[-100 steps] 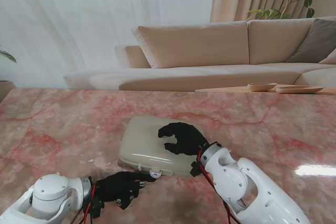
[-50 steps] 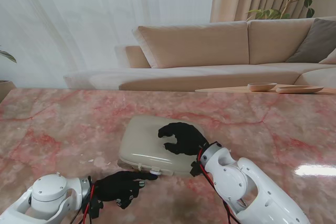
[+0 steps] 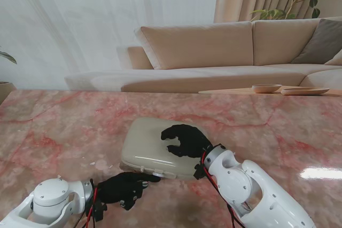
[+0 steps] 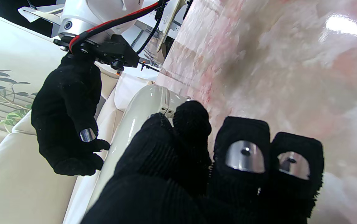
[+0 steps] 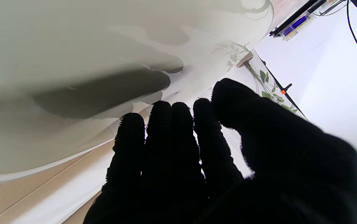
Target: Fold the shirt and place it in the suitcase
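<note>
Since a second ago, my left hand point(image 3: 124, 189) is reaching a little farther in: its forefinger tip is now lying against the latch on the near edge of the suitcase point(image 3: 147, 148), where earlier it was stopping just short. My other left fingers point(image 4: 245, 155) are curling together, gripping nothing. My right hand point(image 3: 184, 140) is resting where it was, on the closed lid, fingers loosely bent and slightly apart, holding nothing. The suitcase is lying shut and flat near the middle of the marble table point(image 3: 59, 132), unmoved. I cannot see the shirt anywhere. The near edge of the case is sitting close to both my wrists, leaving little room on my side. To the left, to the right and farther from me, bare marble is stretching well away from the case.
</note>
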`<state>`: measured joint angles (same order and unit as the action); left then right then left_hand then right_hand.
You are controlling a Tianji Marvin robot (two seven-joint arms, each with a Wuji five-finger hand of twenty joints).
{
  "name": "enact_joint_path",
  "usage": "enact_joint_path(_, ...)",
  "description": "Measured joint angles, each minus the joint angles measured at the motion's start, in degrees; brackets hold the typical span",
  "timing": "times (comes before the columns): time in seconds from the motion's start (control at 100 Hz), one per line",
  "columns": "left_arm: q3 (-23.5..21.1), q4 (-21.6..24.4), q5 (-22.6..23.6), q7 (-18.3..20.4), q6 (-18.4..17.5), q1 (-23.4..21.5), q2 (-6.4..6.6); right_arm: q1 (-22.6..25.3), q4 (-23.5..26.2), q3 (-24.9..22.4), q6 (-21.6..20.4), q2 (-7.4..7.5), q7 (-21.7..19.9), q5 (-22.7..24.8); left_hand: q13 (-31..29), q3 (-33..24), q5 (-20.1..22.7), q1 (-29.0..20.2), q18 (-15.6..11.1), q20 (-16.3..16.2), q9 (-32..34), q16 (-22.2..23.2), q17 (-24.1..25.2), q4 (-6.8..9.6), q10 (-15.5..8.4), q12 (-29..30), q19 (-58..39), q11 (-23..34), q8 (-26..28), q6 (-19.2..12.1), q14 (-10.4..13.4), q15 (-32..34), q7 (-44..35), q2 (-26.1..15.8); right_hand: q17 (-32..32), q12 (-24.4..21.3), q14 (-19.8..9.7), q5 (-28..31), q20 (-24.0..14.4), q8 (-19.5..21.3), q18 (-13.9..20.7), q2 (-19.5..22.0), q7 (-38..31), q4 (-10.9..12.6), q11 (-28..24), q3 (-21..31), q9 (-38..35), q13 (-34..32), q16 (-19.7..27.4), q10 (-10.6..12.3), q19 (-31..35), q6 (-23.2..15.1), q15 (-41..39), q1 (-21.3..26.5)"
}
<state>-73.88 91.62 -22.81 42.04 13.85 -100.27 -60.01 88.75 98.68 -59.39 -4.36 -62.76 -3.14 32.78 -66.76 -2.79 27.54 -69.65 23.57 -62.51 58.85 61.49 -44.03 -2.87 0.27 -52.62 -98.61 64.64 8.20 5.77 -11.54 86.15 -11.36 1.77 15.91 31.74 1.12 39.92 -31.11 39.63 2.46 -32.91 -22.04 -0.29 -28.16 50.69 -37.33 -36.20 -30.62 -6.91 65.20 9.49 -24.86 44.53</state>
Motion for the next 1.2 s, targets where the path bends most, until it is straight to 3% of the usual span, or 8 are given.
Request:
enact_joint_path(0.19, 0.3, -0.2, -0.9, -0.3, -0.3, 0.1, -0.22, 0.0, 0.0, 0.0, 0.0, 0.00, -0.1, -0.1, 0.0, 0.0, 0.8, 0.0, 0.0, 0.0, 0.0, 0.0, 0.0, 0.00, 0.0, 0.0, 0.0, 0.0, -0.1, 1.9, 0.0, 0.0, 0.0, 0.0, 0.0, 0.0, 0.0, 0.0, 0.0, 0.0, 0.0, 0.0, 0.0, 0.0, 0.0, 0.0, 0.0, 0.0, 0.0, 0.0, 0.0, 0.0, 0.0, 0.0)
enact_joint_path(0.24, 0.3, -0.2, -1.5, -0.6, -0.4, 0.1, -0.38, -0.1, 0.0, 0.0, 0.0, 0.00, -0.2, -0.1, 0.0, 0.0, 0.6, 0.0, 0.0, 0.0, 0.0, 0.0, 0.0, 0.00, 0.0, 0.0, 0.0, 0.0, -0.1, -0.7, 0.0, 0.0, 0.2, 0.0, 0.0, 0.0, 0.0, 0.0, 0.0, 0.0, 0.0, 0.0, 0.0, 0.0, 0.0, 0.0, 0.0, 0.0, -0.4, 0.0, 0.1, 0.0, 0.0, 0.0)
enact_joint_path(0.9, -0.6, 0.1, -2.0, -0.3, -1.1, 0.1, -0.87, -0.1, 0.0, -0.1, 0.1, 0.02, -0.3, -0.1, 0.0, 0.0, 1.8, 0.0, 0.0, 0.0, 0.0, 0.0, 0.0, 0.00, 0.0, 0.0, 0.0, 0.0, 0.4, -0.7, 0.0, 0.0, -2.1, 0.0, 0.0, 0.0, -0.7, 0.0, 0.0, 0.0, 0.9, 0.0, 0.0, 0.0, 0.0, 0.0, 0.0, 0.3, -0.4, 0.7, 0.1, -0.2, -0.1, 0.0)
enact_joint_path(1.2, -4.0, 4.2, -0.9, -0.4, -3.8, -1.5, -0.59, 1.7, 0.9, -1.0, 0.1, -0.17, 2.1, 1.9, 0.0, 1.2, 0.6, 0.1, 0.0, 0.0, 0.0, 0.0, 0.2, 0.00, 0.5, 0.0, 0.0, 0.0, 0.3, -2.3, 0.0, 0.0, 0.8, 0.0, 0.0, 0.0, 0.0, 0.0, 0.0, 0.0, 0.6, 0.0, 0.0, 0.0, 0.4, -0.6, 0.0, 0.3, -0.4, 0.0, 0.1, -0.2, 0.0, -1.4)
